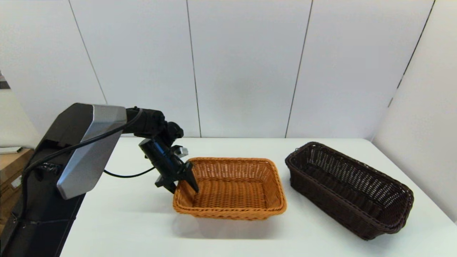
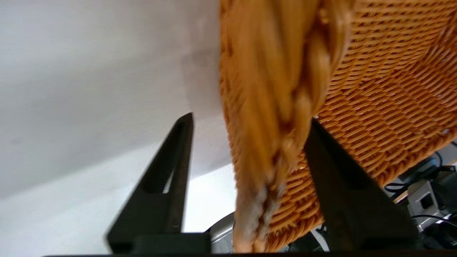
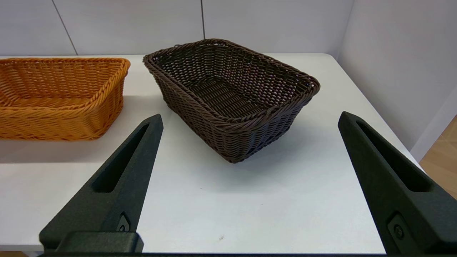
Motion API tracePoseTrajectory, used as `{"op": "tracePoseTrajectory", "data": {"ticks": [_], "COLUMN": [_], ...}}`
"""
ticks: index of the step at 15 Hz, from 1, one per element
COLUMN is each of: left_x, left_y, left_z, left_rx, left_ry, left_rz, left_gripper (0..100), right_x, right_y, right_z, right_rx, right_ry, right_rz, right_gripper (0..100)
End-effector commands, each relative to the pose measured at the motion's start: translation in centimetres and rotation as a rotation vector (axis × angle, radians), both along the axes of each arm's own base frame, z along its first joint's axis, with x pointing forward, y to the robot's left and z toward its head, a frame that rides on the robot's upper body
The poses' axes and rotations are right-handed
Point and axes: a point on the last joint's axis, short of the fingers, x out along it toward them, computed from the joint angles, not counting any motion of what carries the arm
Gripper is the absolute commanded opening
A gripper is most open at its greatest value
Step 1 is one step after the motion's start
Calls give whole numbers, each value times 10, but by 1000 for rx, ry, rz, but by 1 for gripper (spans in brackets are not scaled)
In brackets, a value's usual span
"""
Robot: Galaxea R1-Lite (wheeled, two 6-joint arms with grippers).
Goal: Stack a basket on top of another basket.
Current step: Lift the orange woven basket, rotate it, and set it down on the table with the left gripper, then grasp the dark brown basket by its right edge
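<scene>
The orange-tan basket point(image 1: 235, 162) rests on the white table near its middle. My left gripper point(image 1: 184, 186) is at this basket's left end, open, with one finger outside and one inside the braided rim. In the left wrist view the rim point(image 2: 282, 89) runs between the fingers; the inner finger point(image 2: 332, 167) is against it and the outer one stands apart. The dark brown basket point(image 1: 321, 200) sits to the right, empty, angled toward the table's right edge. My right gripper point(image 3: 250, 117) is open, well above the table, short of the dark basket point(image 3: 221, 132), and out of the head view.
The white table point(image 1: 125, 221) ends at wall panels behind and to the right. The left arm's grey and black links point(image 1: 85, 150) and a cable hang over the table's left side. The orange basket point(image 3: 60, 92) lies left of the dark one, with a gap between them.
</scene>
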Motion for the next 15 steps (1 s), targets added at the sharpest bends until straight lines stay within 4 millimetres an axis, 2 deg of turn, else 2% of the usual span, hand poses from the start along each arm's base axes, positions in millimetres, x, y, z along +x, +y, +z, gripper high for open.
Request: {"op": "tracePoseTrajectory", "data": {"ticks": [1,4,5,7,9,11,12,13,15], "left_x": [-5,-37,-59,-110,-166,-232,-278,-320,-395], "left_y": [34,65,78,96,109,118,119,119,119], "left_z": [59,140,173,222,260,287,295,295,283], "left_rx": [-35,-74,-111,-101,32,130,172,185,200], "left_ry": [-126,-315,-382,-478,-601,-757,-841,-905,-1003], "left_rz": [75,132,162,233,394,501,535,550,570], "left_gripper": [100,100,100,100,100,100,100,100,100], "right_x": [0,0,0,0,0,0,0,0,0], "right_y": [0,0,0,0,0,0,0,0,0], "right_z": [0,0,0,0,0,0,0,0,0], "right_rx": [-1,1,-1,-1,1,1,1,1,1], "right_ry": [0,0,0,0,0,0,0,0,0], "right_rz": [0,0,0,0,0,0,0,0,0], "right_gripper": [100,100,100,100,100,100,100,100,100]}}
